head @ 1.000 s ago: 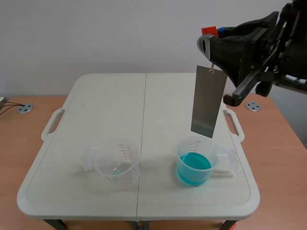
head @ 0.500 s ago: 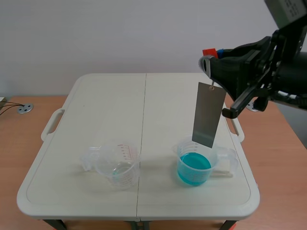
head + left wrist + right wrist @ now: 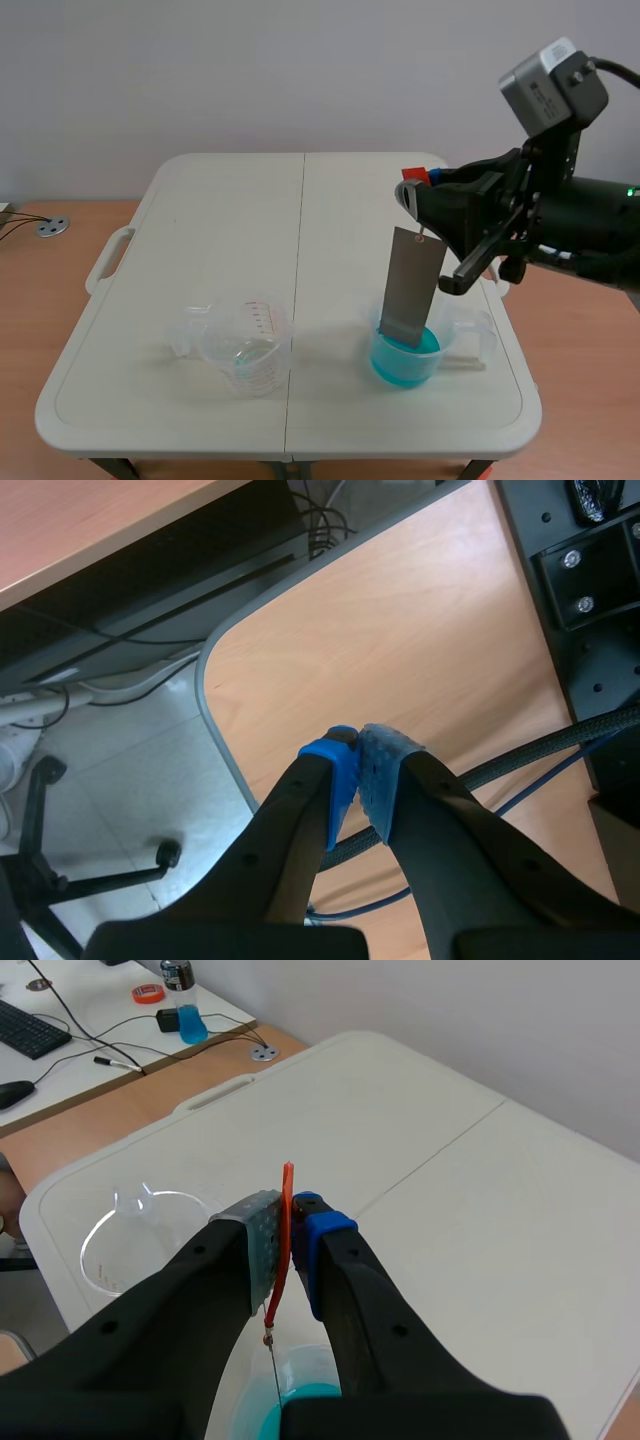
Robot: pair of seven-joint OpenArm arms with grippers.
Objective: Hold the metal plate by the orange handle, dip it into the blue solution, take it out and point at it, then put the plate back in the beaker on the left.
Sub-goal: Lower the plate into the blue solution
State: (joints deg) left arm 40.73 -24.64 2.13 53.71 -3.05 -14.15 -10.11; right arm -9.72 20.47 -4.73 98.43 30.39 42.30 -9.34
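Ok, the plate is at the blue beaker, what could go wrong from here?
1. The metal plate hangs tilted below the thin orange handle, its lower edge inside the blue-solution beaker; a swing could catch the rim and tip it.
2. The right tool pinches only that strip, so it might slip.
3. A wet plate may drip blue on the table on the way to the empty beaker.
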